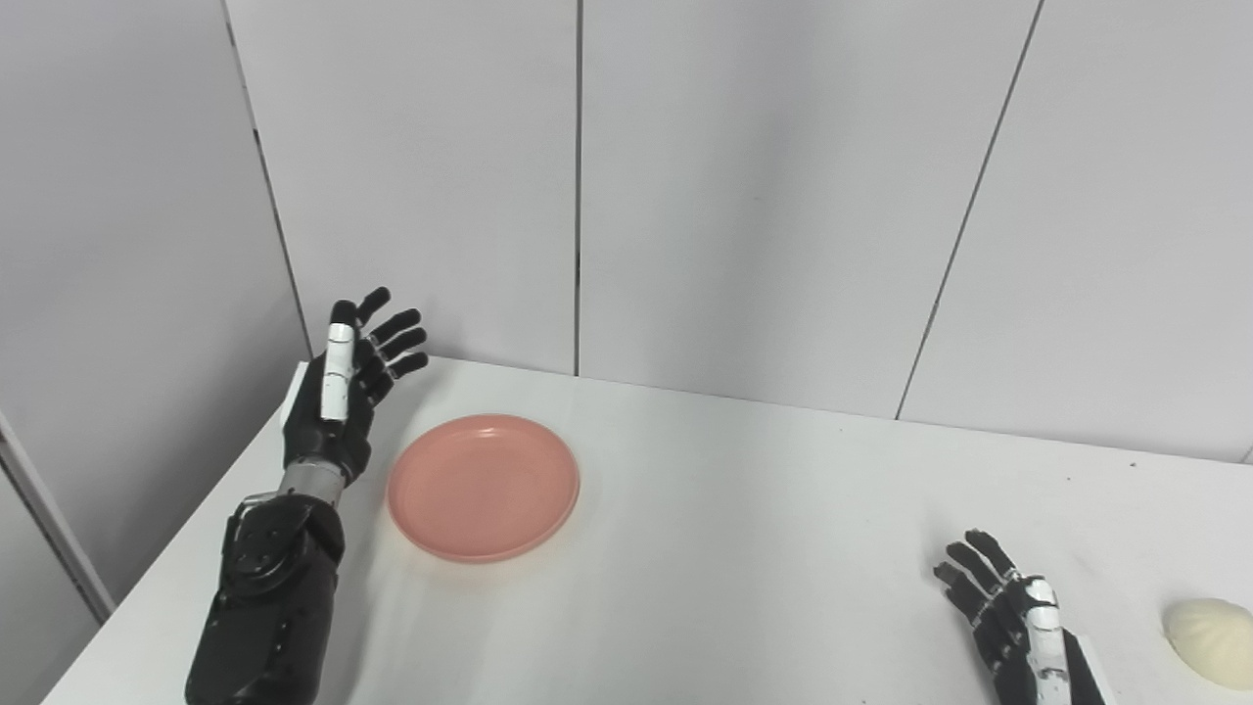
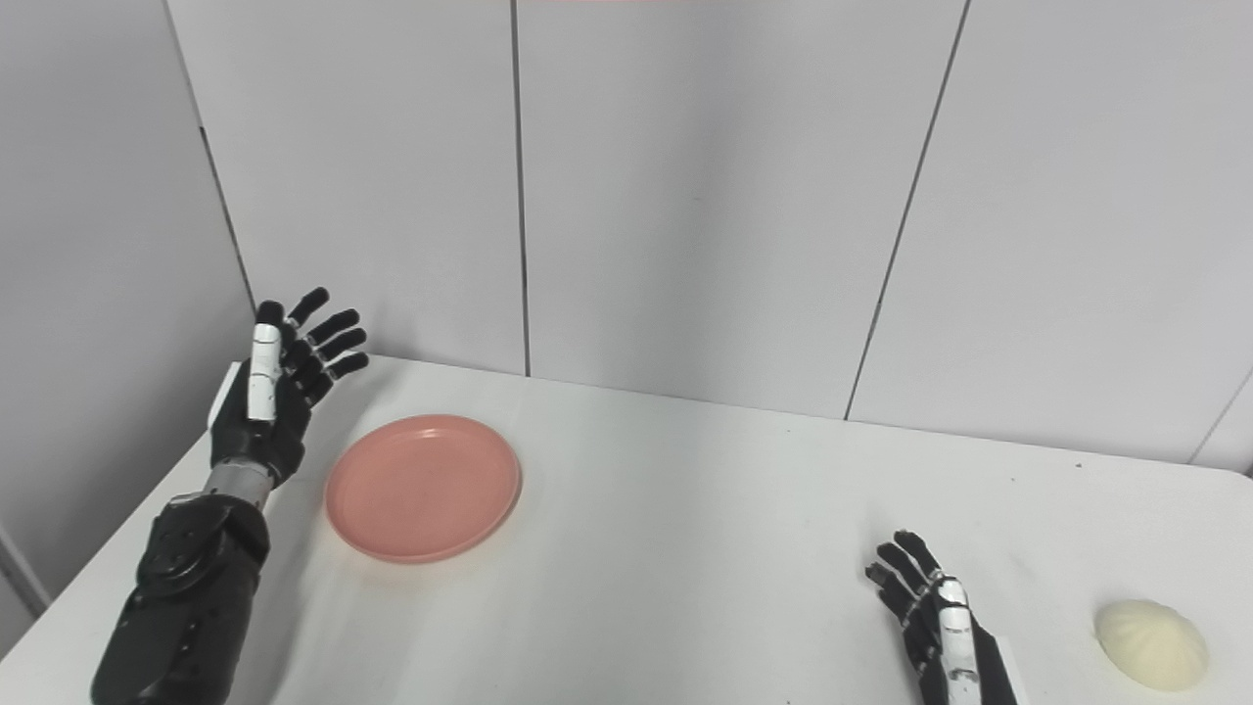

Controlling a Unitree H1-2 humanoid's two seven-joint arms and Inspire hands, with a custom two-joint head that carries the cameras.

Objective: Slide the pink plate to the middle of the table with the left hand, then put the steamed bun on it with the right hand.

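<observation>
A round pink plate (image 1: 483,486) lies flat on the left part of the white table (image 1: 744,548). My left hand (image 1: 348,382) is raised just left of the plate, open, fingers spread and pointing up and away, not touching it. A pale cream steamed bun (image 1: 1212,638) sits near the table's front right. My right hand (image 1: 1008,612) is open and empty near the front edge, a short way left of the bun. The plate (image 2: 423,487), the bun (image 2: 1151,644), the left hand (image 2: 279,387) and the right hand (image 2: 930,617) also show in the right eye view.
Grey wall panels (image 1: 744,196) rise directly behind the table's far edge. The table's left edge (image 1: 176,548) runs close beside my left forearm. Bare tabletop lies between the plate and my right hand.
</observation>
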